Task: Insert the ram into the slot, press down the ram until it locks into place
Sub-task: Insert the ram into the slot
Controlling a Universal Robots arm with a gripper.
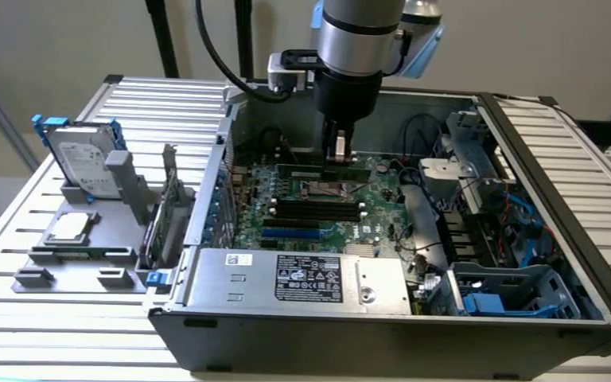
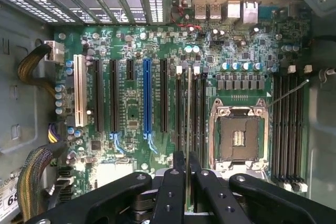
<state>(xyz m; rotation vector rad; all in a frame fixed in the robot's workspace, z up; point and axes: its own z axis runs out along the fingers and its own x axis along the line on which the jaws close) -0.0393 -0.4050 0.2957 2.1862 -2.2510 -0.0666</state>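
Ram sits pinched edge-on between the two fingers.

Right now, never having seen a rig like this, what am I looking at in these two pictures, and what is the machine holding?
A robot arm's gripper works over an open computer case on a slatted table. One picture is from a camera off the arm; the other looks down from its wrist. The gripper is shut on the ram, a thin green memory stick, held above the black slots on the green board. On the exterior view's left a hard drive stands in a grey holder.
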